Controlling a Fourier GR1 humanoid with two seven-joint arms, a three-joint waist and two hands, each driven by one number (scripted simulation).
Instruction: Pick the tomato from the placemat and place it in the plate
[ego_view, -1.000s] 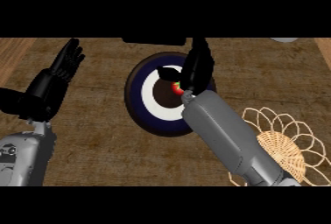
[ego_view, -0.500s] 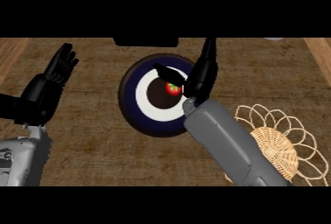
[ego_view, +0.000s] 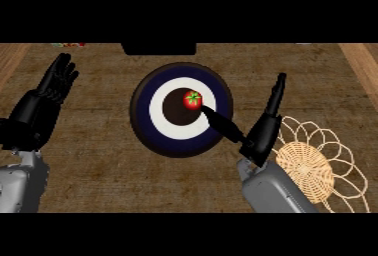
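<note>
Brown wood-grained counter top (ego_view: 96, 165); dark rectangular object (ego_view: 159, 48) at far edge; small reddish items (ego_view: 68, 45) far left.

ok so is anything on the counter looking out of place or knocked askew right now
Nothing stands out. The tomato sits in the plate, just off its dark centre. The woven placemat lies flat, and both the right hand and left hand are open.
</note>
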